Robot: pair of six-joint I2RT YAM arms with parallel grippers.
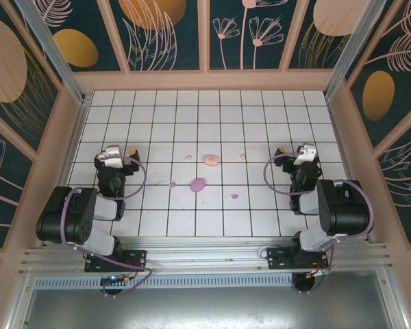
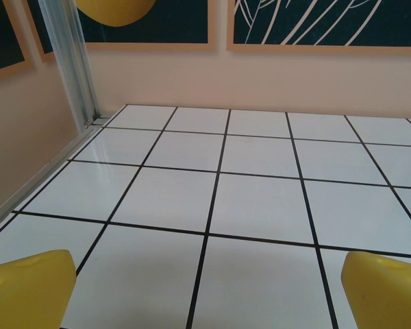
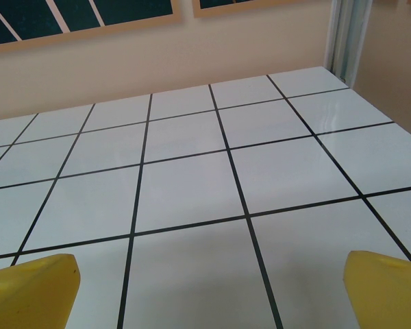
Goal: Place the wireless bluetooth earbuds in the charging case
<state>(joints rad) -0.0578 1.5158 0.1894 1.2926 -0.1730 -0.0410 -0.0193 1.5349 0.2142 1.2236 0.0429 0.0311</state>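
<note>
Top external view, contents by position.

- Table (image 1: 260, 123): white tiles with black grid lines, enclosed by pale walls carrying dark floral panels (image 1: 164, 34).
- Pink case (image 1: 211, 160): oval, lying near the table's centre, slightly to the far side.
- Purple case (image 1: 198, 184): oval, just near and left of the pink case, apart from it.
- Wireless bluetooth earbuds, four, all loose on the tiles and outside the cases:
  - pink bud (image 1: 188, 157), left of the pink case;
  - second pink bud (image 1: 242, 156), right of the pink case;
  - purple bud (image 1: 172, 184), left of the purple case;
  - second purple bud (image 1: 234, 196), near and right of the purple case.
- Left gripper (image 1: 120, 152): at the left of the table, well apart from every bud and case, holding nothing.
- Right gripper (image 1: 294, 151): at the right of the table, likewise well apart from them, and empty.

Left wrist view.
- Left gripper (image 2: 209, 295): yellow fingers (image 2: 27, 288) sit at the two lower corners, jaws wide apart, bare tiles between them.
- Aluminium post (image 2: 72, 62): stands in the far left corner.

Right wrist view.
- Right gripper (image 3: 209, 291): yellow fingers (image 3: 387, 291) at the lower corners, jaws spread wide over bare tiles.
</note>
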